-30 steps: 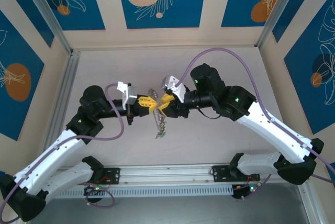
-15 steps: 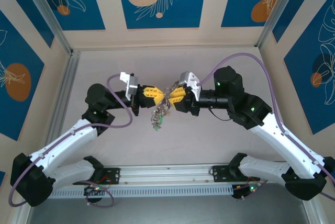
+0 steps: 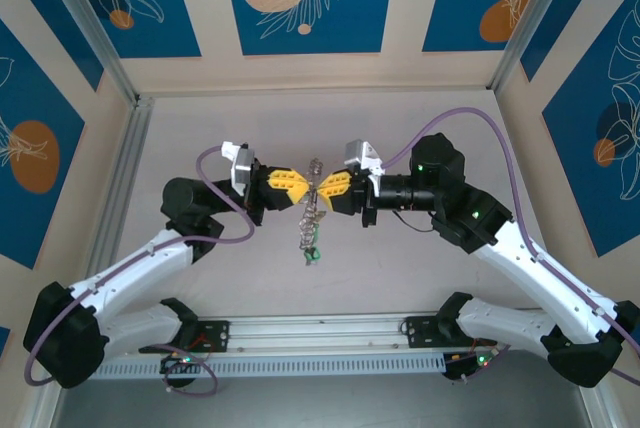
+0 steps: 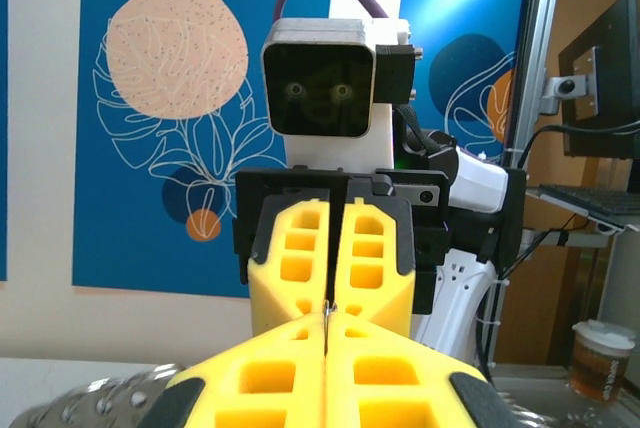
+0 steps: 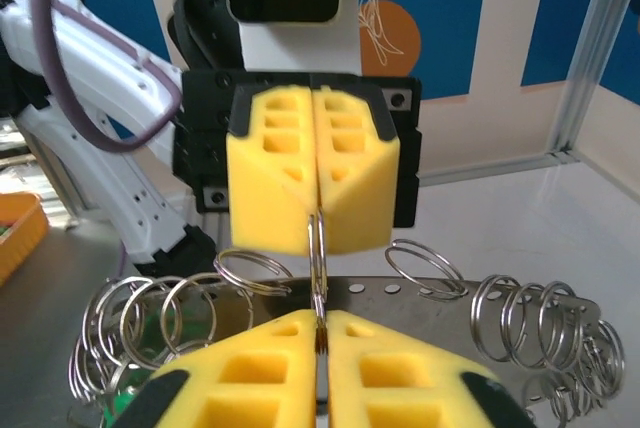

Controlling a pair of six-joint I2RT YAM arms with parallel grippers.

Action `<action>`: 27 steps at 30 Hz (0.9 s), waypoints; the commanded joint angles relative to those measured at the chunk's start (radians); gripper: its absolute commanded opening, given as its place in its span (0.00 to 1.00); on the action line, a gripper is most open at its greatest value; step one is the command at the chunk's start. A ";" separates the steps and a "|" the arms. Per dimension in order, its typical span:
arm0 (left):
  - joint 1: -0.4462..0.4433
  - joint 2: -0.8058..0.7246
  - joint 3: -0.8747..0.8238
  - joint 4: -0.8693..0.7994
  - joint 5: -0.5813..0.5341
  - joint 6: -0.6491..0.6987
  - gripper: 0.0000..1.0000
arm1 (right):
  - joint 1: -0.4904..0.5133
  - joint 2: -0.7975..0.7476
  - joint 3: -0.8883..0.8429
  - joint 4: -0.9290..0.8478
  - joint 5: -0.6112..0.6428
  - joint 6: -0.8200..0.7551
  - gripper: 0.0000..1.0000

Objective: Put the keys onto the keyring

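Note:
The keyring [image 5: 318, 240] is a thin grey metal ring seen edge-on, stretched between two pairs of yellow fingers. My right gripper [image 5: 320, 333] is closing on its near edge. My left gripper [image 5: 316, 223] faces it and is shut on the far edge. In the left wrist view my left gripper [image 4: 328, 326] pinches a sliver of metal, tip to tip with the right gripper [image 4: 331, 298]. From above, the two grippers [image 3: 305, 189] [image 3: 323, 191] meet at mid-table with the keyring [image 3: 314, 184] between them. I cannot make out the keys in the hanging cluster.
A perforated metal strip [image 5: 420, 298] carrying several wire split rings [image 5: 530, 323] hangs behind the held ring. A chain of rings with a green tag [image 3: 312, 253] dangles below the grippers over the table [image 3: 200, 128]. An aluminium rail [image 3: 320, 333] runs along the near edge.
Both grippers have moved back and slightly right, now level and tip to tip. The right gripper's jaws are closing on the ring. The hanging cluster now dangles straight down.

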 commanded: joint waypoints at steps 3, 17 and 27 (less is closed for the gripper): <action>-0.007 0.007 -0.006 0.167 0.007 -0.061 0.00 | -0.003 0.032 0.018 0.033 -0.039 0.037 0.03; 0.004 0.035 0.001 0.178 -0.020 -0.047 0.00 | 0.003 0.027 0.039 -0.020 0.052 0.038 0.31; 0.005 0.017 -0.008 0.138 0.000 -0.050 0.00 | 0.019 -0.052 0.018 -0.003 0.103 0.003 0.40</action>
